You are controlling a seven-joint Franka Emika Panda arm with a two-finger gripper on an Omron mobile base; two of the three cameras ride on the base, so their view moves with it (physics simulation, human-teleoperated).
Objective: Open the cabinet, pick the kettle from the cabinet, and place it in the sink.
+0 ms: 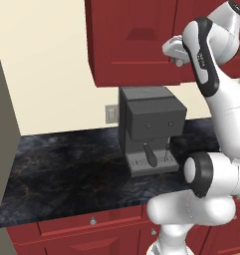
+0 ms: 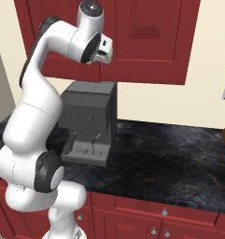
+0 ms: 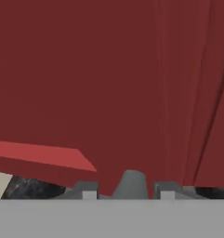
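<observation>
Scanning left to right. Far left: cream wall, a grey wall plate, and the dark marbled desk running across. Above it hangs the cabinet, dark red, doors apparently closed flush in both base views. Below its lower edge stands 1 boxy grey coffee machine on the desk. To the right, the white arm rises and bends back toward the cabinet front, hand raised to the lower part of the doors.

Pincer: in the hand view the 2 tips sit at the bottom edge, set apart, with a rounded grey shape between them that could be the door knob; too cropped to be sure. The tips look partly spread. Whether they touch or pinch the grey shape I cannot tell. The red door panel lies very close ahead.

Step in hand, judged: opening the cabinet, at the stage of taking hold of the door. The kettle is not to be seen; presumably behind the closed doors. The sink is outside these views.

Next move calls for: a firm hold on the knob or door edge, then a pull along the door's swing arc, clear of the coffee machine below.

Count: 1 cabinet unit, 2 doors visible in the right base view, 1 coffee machine, 1 wall plate, 4 small silver knobs on the base cupboards.
</observation>
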